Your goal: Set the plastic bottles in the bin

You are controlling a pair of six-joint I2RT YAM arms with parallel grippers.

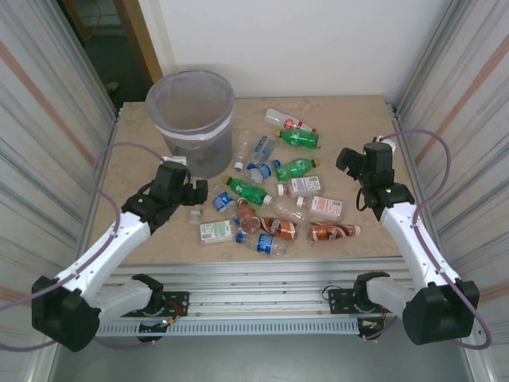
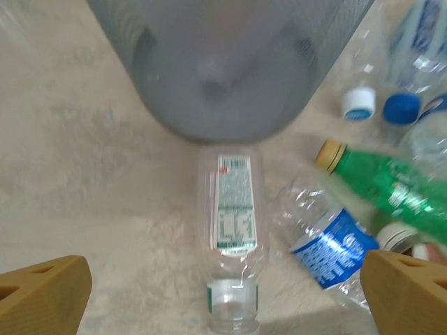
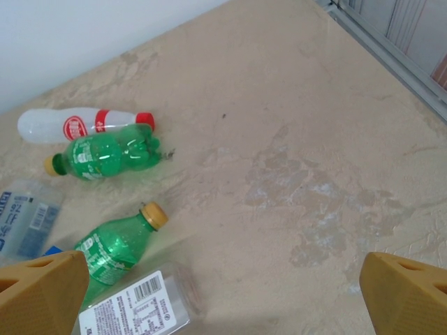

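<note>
Left gripper (image 1: 193, 197) is spread wide, holding nothing, well above the table (image 1: 358, 119) just in front of the bin (image 1: 191, 151). In the left wrist view one clear bottle (image 2: 232, 230) with a green-and-white label lies lengthwise between the two tan fingers (image 2: 42, 289), cap end nearest the camera, far end almost at the bin's foot (image 2: 223, 70). Close on its right sits a crushed blue-label bottle (image 2: 328, 241), then a green bottle with a yellow cap (image 2: 384, 185). A white cap (image 2: 359, 102) and a blue cap (image 2: 401, 108) lie further back.

Right gripper (image 1: 350, 159) is also spread wide and empty, at the right edge of the pile. There is bare table between its fingers (image 3: 42, 286).

The right wrist view shows five bottles, all to the left:
- two green (image 3: 108, 155)
- one white with a red cap and band (image 3: 77, 125)
- one clear with a blue label (image 3: 24, 220)
- one clear with a white barcode label (image 3: 133, 307)

The bin is tall, round, translucent grey with ribbed walls and a clear liner over the rim, at far left. The bottles (image 1: 270, 199) are scattered mid-table to the right of the bin, none visibly inside it. They are thin crumpled plastic, and three green ones can be counted from above. I cannot tell the total, since they overlap. The table is beige with a mottled stone look.
</note>
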